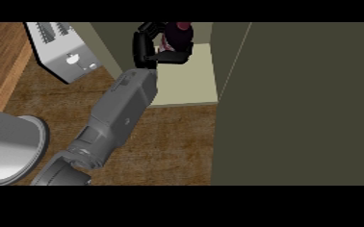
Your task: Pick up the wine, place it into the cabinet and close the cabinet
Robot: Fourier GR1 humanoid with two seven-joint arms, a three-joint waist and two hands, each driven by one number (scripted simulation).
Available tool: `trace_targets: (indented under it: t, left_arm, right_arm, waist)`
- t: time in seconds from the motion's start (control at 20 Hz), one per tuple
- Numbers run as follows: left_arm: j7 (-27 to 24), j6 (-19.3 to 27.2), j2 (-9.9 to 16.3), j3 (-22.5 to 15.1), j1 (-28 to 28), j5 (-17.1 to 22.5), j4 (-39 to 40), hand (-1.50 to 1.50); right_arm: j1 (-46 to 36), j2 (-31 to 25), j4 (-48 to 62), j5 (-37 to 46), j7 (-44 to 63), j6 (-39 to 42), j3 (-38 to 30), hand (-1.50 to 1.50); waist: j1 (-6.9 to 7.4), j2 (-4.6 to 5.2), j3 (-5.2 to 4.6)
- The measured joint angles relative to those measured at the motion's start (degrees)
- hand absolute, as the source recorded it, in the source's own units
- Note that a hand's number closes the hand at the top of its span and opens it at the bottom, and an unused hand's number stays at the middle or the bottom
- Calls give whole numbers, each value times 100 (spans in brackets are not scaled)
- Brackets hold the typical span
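Note:
The wine bottle (179, 36), dark maroon, is held tilted, its top toward the camera, inside the open cabinet, over its pale shelf floor (188, 84). My left hand (146, 48) is shut on it: the black fingers wrap its left side and the thumb crosses below it. The grey forearm (121, 110) runs from the lower left up into the cabinet opening. Much of the bottle is hidden by the hand. The cabinet door (298, 101) stands open, a large dark olive panel filling the right side. My right hand does not show.
A silver toaster (68, 53) sits on the wooden counter (171, 144) at the upper left, close to the cabinet's left wall (107, 43). A grey round plate-like object (18, 149) lies at the left edge.

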Motion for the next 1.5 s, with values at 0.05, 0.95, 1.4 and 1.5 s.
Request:
trace_targets:
  t: [0.05, 0.95, 1.4, 1.5]
  left_arm:
    - [2, -21, -3, 12, -27, 9, 49, 150]
    - [-300, 164, 7, 183, -256, -48, 874, -150]
    - [-326, 440, 25, 95, -189, -268, 1112, -150]
    - [-403, 457, 25, 100, -157, -288, 1093, -150]
  right_arm:
    - [44, 39, -1, 5, -25, -16, 51, -150]
    - [-60, -27, 33, 1, -48, 19, 16, -150]
    - [14, -20, 42, -22, -132, 87, -12, -150]
    - [-40, -17, 52, -24, -113, 80, 10, -150]
  waist:
    - [7, -2, -1]
    - [-56, 32, 6]
    - [-111, 59, 1]
    - [-115, 63, 5]
